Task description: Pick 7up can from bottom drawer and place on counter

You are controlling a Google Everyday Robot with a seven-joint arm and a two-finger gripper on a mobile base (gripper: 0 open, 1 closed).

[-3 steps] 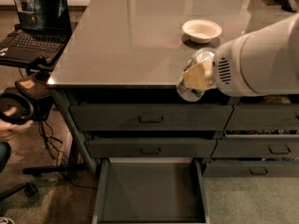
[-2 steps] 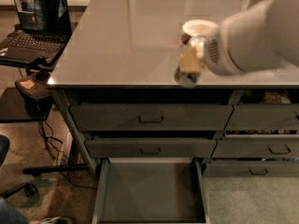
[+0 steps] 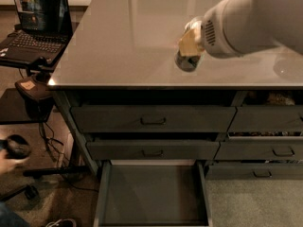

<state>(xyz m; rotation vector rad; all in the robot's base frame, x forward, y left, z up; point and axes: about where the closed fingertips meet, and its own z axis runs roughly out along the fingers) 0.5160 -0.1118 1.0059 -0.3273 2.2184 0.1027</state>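
At the far left an open laptop (image 3: 35, 13) sits on a small black stand (image 3: 31, 86), beside the bench (image 3: 128, 41). Below it, at the picture's left edge, a person's hand (image 3: 7, 161) is on a dark round object (image 3: 18, 146).

The bench is a wide, glossy grey top that fills the upper middle. Under its front edge are dark grey drawers with bar handles (image 3: 153, 120). Lowest of all, the bottom drawer (image 3: 151, 193) is pulled fully out, its flat floor bare.

Right of centre, the pincer (image 3: 188, 51) hangs over the front part of the bench, pointing down and to the left. It is closed around the 7up can (image 3: 187, 63), which shows as a small, dark, rounded shape just under the yellowish fingers (image 3: 190, 41). The can is above the bench top, well apart from the open drawer. I cannot tell if its base touches the surface.

From the pincer, the robot's thick white arm (image 3: 255, 18) runs up to the top right corner.
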